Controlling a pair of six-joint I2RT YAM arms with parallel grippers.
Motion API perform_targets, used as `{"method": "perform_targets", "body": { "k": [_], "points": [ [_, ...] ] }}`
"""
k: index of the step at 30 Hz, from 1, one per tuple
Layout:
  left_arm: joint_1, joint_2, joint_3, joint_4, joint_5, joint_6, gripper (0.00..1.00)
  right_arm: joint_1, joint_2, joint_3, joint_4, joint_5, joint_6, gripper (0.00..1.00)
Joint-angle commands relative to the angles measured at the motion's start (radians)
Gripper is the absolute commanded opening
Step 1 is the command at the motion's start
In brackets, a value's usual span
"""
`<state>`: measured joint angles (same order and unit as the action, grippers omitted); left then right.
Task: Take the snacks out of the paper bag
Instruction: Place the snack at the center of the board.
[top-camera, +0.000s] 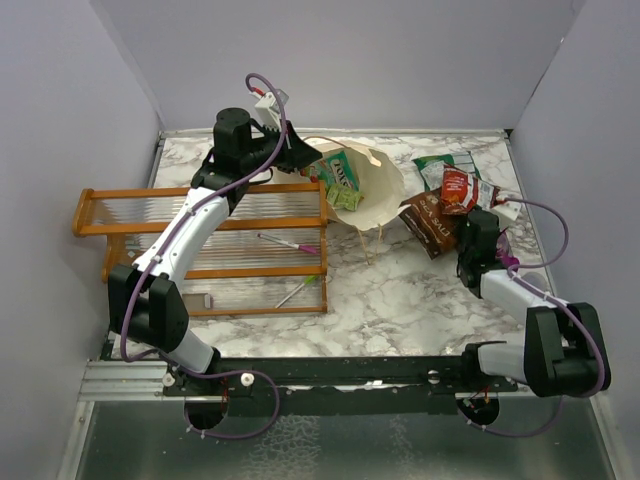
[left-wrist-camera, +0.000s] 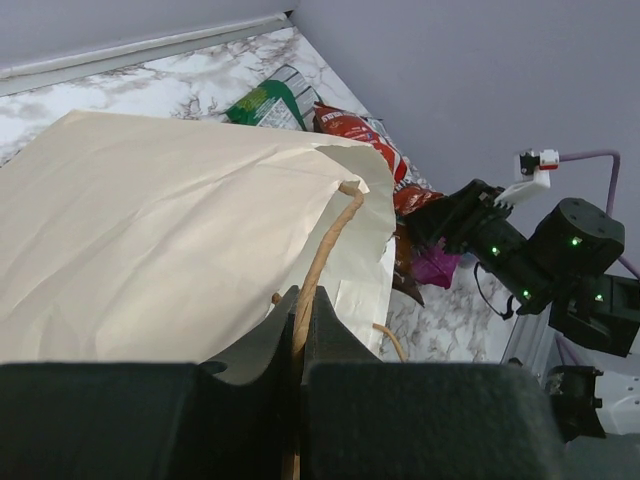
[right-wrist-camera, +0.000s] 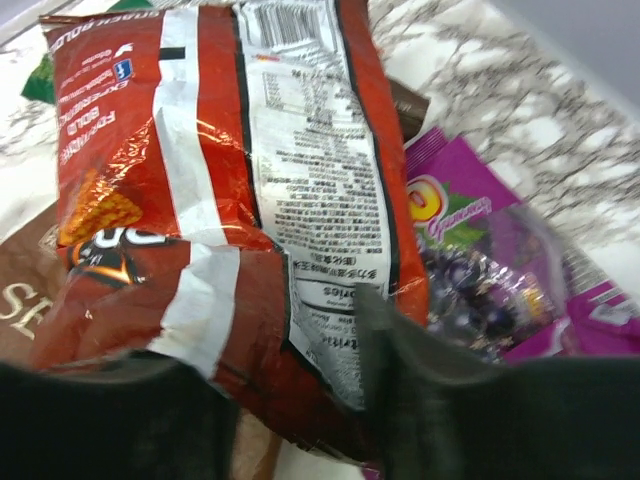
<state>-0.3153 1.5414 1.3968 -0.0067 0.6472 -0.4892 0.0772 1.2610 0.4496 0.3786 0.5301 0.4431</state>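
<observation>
The cream paper bag (top-camera: 375, 190) is tipped at the back centre with its mouth open, and a teal packet (top-camera: 340, 172) and a lime packet (top-camera: 347, 198) show inside. My left gripper (top-camera: 300, 155) is shut on the bag's twine handle (left-wrist-camera: 325, 240), beside the bag's wall (left-wrist-camera: 150, 230). My right gripper (top-camera: 478, 222) is partly open around the lower end of a red chip bag (right-wrist-camera: 230, 170), which rests over the pile to the right of the bag (top-camera: 458, 190). In that pile are a dark brown packet (top-camera: 428, 222), a green-white packet (top-camera: 440, 165) and a magenta packet (right-wrist-camera: 480, 260).
An orange wooden rack (top-camera: 110, 215) stands at the left, under my left arm, with two pens (top-camera: 290, 243) lying on it. Grey walls close the table at the back and on both sides. In the left wrist view the right arm (left-wrist-camera: 520, 255) sits just beyond the bag.
</observation>
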Motion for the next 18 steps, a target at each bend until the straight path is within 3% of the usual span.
{"method": "perform_targets", "body": {
  "k": [1,5,7,13,18],
  "points": [
    [0.005,0.011,0.024,0.034,0.021,-0.007,0.0,-0.005,-0.057,0.021,-0.112,-0.12,0.066,0.58],
    [0.005,0.007,0.022,0.036,0.022,-0.006,0.0,-0.005,-0.147,-0.021,-0.169,-0.291,0.122,0.9],
    [0.005,0.006,0.022,0.036,0.023,-0.006,0.0,-0.005,-0.216,-0.039,-0.194,-0.296,0.136,1.0],
    [0.003,0.018,0.012,0.068,0.048,-0.035,0.0,-0.005,-0.388,-0.001,-0.255,-0.322,0.086,1.0],
    [0.003,0.024,0.002,0.09,0.064,-0.06,0.0,-0.005,-0.441,0.042,-0.26,-0.384,0.007,1.0]
  ]
}}
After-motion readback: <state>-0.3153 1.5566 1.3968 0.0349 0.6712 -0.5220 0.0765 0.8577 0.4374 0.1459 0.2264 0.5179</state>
